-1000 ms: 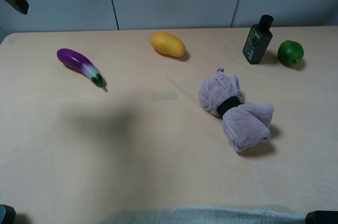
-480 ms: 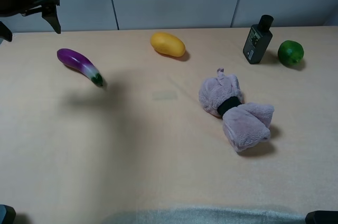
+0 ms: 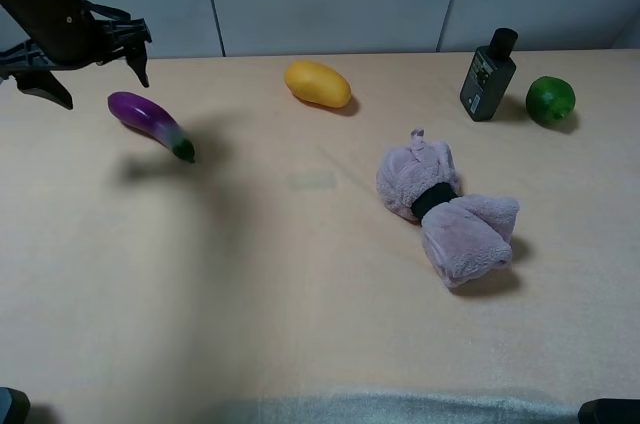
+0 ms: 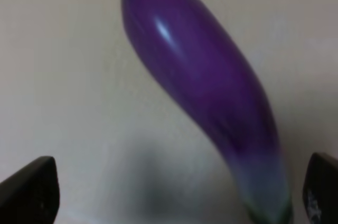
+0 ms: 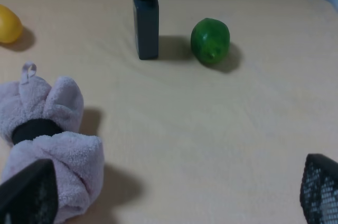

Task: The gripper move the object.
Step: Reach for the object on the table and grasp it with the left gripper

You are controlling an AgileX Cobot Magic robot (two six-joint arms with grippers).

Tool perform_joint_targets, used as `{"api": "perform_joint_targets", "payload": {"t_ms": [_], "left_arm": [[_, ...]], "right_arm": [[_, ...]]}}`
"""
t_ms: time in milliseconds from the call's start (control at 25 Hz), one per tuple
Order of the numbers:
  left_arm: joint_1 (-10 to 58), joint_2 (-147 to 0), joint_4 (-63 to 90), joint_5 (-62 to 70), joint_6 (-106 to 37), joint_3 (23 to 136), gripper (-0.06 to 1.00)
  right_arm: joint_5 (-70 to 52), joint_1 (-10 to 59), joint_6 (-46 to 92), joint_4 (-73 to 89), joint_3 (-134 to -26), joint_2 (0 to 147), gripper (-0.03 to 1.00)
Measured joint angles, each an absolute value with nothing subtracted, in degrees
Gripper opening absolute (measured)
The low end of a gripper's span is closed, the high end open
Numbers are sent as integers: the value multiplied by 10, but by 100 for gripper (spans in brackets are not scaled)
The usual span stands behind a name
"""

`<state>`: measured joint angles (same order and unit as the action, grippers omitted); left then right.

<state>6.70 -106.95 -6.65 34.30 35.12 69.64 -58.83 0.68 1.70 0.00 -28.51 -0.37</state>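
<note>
In the high view, the long glossy purple toy eggplant [image 3: 148,122] is seen on the pale bench [image 3: 250,284] at upper left, near the far and left edges. The black left end effector [image 3: 100,89] is held open above it, and open room is left toward the centre. In the left wrist view, a hard, light, slippery shell is judged likely, so the thick purple middle is favoured. In the right wrist view, nothing is gripped by the open right end effector [image 5: 174,192].

**Left gripper [image 3: 103,92] at upper left, both grippers spread**

It hangs tilted in the upper left of the high view, its two dark fingers [image 3: 138,62] wide apart. The right gripper [image 5: 173,197] shows only two fingertips in its wrist view's lower corners, likewise parted.
</note>
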Motion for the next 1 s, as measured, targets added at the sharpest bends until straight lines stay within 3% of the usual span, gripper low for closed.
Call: {"api": "perform_joint_targets", "payload": {"t_ms": [1000], "left_arm": [[94,-1175,-110,339,589,767,86]], "right_arm": [[-588,7,17,0,-285,-4,69]]}}
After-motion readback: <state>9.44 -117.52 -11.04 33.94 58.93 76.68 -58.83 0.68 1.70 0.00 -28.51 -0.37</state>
